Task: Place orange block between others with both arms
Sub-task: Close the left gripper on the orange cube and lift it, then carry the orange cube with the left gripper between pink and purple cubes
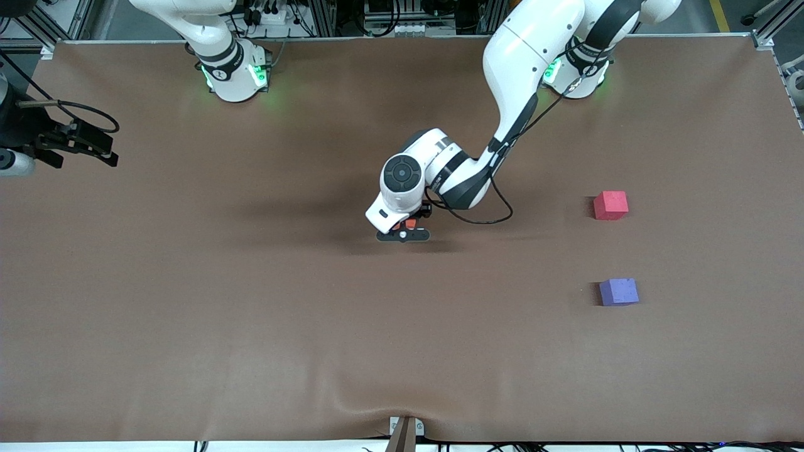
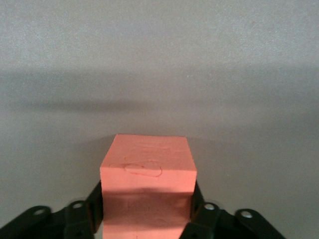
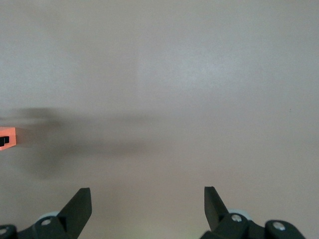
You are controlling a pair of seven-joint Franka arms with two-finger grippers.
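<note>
Fingers (image 2: 94, 209) of the left gripper (image 1: 408, 227) press against both sides of the small bright orange matte foam cube (image 2: 148, 172), clenched on it at the middle of the brown cloth-covered table (image 1: 251, 326). From the front camera only a sliver of that orange cube (image 1: 410, 223) shows under the white wrist. The left arm (image 1: 515, 81) comes from its base at about one o'clock on the table and bends down toward the centre.

Two more matte cubes of the same size lie toward the left arm's end of the table, well apart from the held cube. A red-pink cube (image 1: 610, 205) sits at about three o'clock from the left gripper, and a purple-blue cube (image 1: 619, 292) at about four o'clock, nearer to the front camera than the red-pink one, with bare cloth between them.

At about nine o'clock, at the right arm's end of the table, the right gripper (image 1: 78, 143) waits with its fingers (image 3: 79, 209) spread wide and released, nothing between them. Its wrist camera catches the orange cube (image 3: 7, 138) at the picture's edge.
</note>
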